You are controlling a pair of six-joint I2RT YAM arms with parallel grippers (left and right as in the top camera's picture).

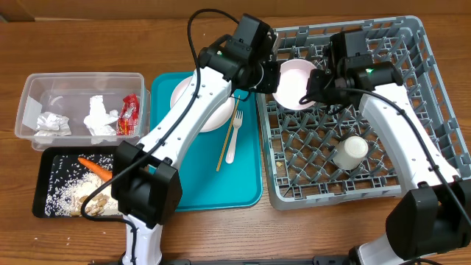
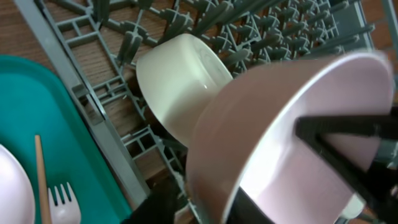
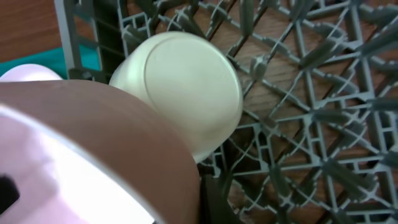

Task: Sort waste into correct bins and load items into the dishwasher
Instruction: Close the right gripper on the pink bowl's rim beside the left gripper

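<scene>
- The bowl (image 1: pixel 296 85), pale pink, hangs tilted over the left edge of the dish rack (image 1: pixel 434 110), between the two arms. A white cup (image 1: pixel 350 151) lies on its side among the pegs nearby.
- The right pincer (image 1: pixel 318 82) is clenched, seemingly on the bowl's right rim.
- The left pincer (image 1: pixel 269 73) sits at the opposite rim; I cannot tell whether it is gripping or released.
- The step looks like seating the bowl in the rack.
- One pincer should hold it firmly before the other draws straight back, so the bowl does not twist.
- It should go down on edge between two peg rows, clear of the cup.
- A plate (image 1: pixel 210 110), fork (image 1: pixel 233 136) and chopstick (image 1: pixel 224 147) wait on the teal tray (image 1: pixel 246 184).
</scene>
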